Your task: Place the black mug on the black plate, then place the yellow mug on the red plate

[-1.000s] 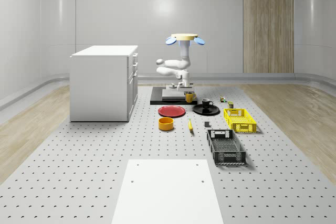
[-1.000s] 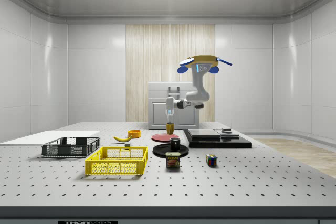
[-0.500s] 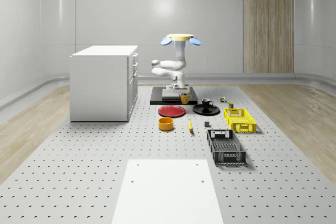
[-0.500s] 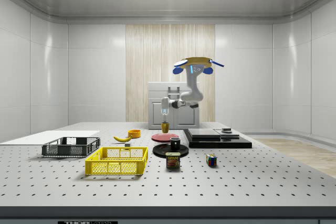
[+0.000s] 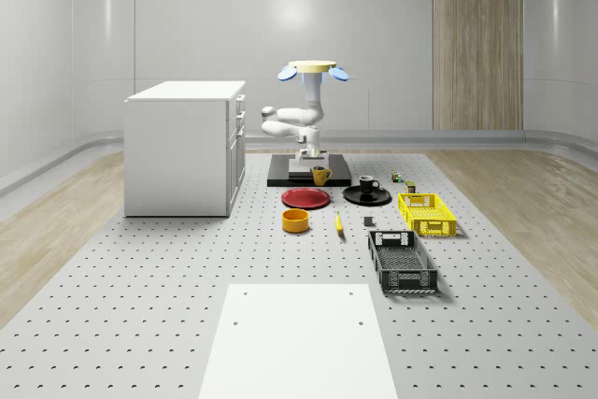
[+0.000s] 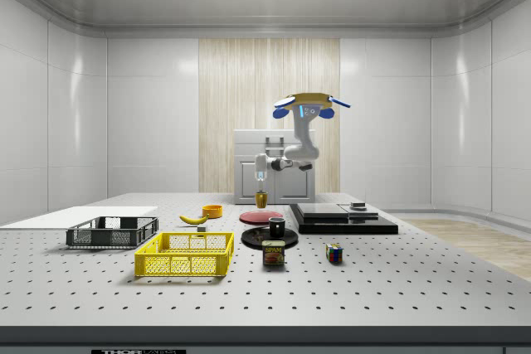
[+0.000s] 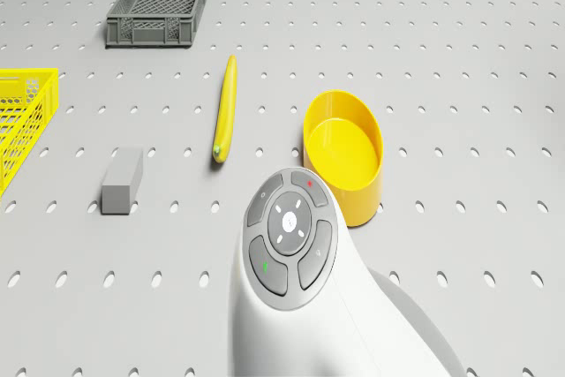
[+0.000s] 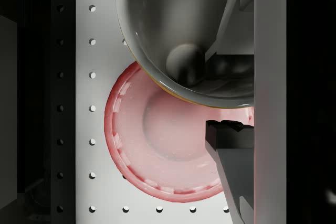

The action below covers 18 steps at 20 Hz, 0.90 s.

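The claw (image 5: 310, 162) is clamped on the yellow mug (image 5: 320, 175), holding it up in the air. Over the last second the whole rig has slid toward the whole-scene view's left, so the mug has gone from hanging by the black slab (image 5: 280, 178) to sitting nearly above the red plate (image 5: 306, 198). In the wrist view the red plate (image 8: 157, 145) is right under the mug (image 8: 178, 30). The drone (image 5: 312, 68) hovers above and behind the plates. The black mug (image 5: 368, 183) already sits on the black plate (image 5: 353, 197), so I'd say only lowering and letting go remains.
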Motion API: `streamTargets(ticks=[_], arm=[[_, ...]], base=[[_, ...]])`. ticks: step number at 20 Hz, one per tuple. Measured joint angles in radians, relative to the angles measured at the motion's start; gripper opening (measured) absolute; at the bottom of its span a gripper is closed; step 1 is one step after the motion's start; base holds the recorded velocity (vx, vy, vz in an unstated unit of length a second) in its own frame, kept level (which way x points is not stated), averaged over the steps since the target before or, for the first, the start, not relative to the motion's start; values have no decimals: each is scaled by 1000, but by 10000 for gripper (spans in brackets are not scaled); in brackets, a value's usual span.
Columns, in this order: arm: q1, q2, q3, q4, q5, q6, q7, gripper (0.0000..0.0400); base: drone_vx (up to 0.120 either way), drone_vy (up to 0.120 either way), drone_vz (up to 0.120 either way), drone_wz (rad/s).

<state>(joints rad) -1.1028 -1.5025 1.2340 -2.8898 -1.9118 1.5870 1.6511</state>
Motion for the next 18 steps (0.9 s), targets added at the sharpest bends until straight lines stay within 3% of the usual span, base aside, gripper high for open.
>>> streamTargets(ticks=[5, 9, 18], arm=[[0, -1, 0, 0, 0, 1, 0, 110], [-1, -2, 0, 0, 1, 2, 1, 110], [-3, -9, -72, 23, -67, 35, -12, 110]], base=[[0, -120, -112, 0], [0, -110, -10, 0], [0, 0, 0, 0]])
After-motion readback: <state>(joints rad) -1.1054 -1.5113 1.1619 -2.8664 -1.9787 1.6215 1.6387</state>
